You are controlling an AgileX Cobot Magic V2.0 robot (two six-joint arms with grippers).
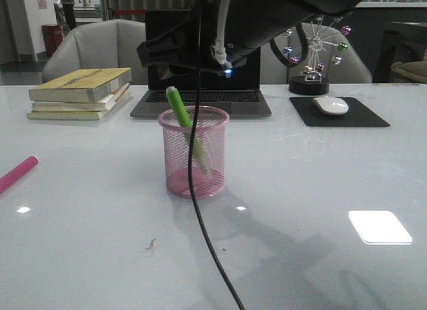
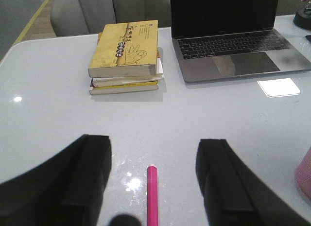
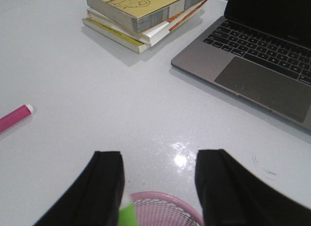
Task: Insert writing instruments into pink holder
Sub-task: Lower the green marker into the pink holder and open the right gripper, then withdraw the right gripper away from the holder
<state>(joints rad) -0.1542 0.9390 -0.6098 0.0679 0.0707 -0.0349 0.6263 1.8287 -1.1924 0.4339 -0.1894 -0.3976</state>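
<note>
From the front, the pink holder [image 1: 193, 154] is seen standing upright in the middle of the white table [image 1: 313, 190]. The green marker [image 1: 185, 122] is already inside it, leaning, with its top poking over the rim. The right arm [image 1: 267, 20] hangs above the cup, and a black cable [image 1: 200, 217] droops down in front. The pink marker [image 1: 17, 174] is left lying flat near the table's left edge, well apart from the cup. Books [image 1: 81, 92], a laptop [image 1: 200, 63] and a mouse [image 1: 330, 105] are kept at the back.

In the left wrist view, the left gripper [image 2: 153, 180] is seen wide open and nothing is held. The pink marker [image 2: 152, 196] lies on the table between the two fingers [image 2: 87, 177], pointing toward the books [image 2: 127, 53]. The edge of the pink holder [image 2: 303, 175] shows at the side. It looks like this marker is to be picked up next. The fingers should be brought down evenly on both sides, and the marker should be squeezed near its middle so it does not tip.

In the right wrist view, the right gripper [image 3: 158, 184] is open and empty, just above the pink holder [image 3: 165, 211]. The green marker [image 3: 127, 214] top shows beside one finger [image 3: 104, 187]. This arm should be moved clear so the cup is not knocked.
</note>
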